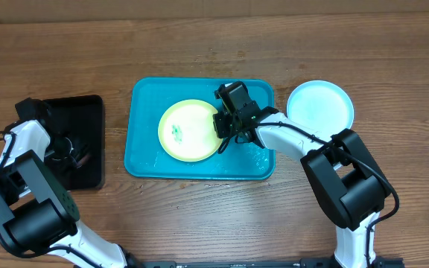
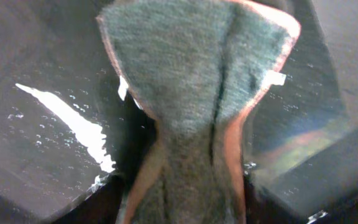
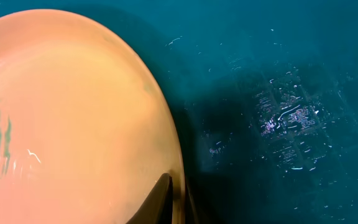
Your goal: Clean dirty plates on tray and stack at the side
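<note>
A yellow-green plate (image 1: 188, 130) with a teal smear (image 1: 177, 132) lies on the turquoise tray (image 1: 144, 160). My right gripper (image 1: 226, 126) is shut on its right rim. In the right wrist view one finger lies on the plate's face (image 3: 73, 112) and the other under the rim, with the gripper (image 3: 176, 186) over the wet tray floor (image 3: 278, 62). A pale blue plate (image 1: 319, 105) rests on the table, right of the tray. My left gripper (image 1: 65, 147) hangs over the black tray and pinches a grey-green scouring pad (image 2: 197, 74) with an orange edge at its waist (image 2: 185, 205).
The small black tray (image 1: 88, 112) sits at the table's left; its floor (image 2: 30, 62) is wet with white streaks. Bare wooden table surrounds both trays. The right arm reaches across the turquoise tray's right end.
</note>
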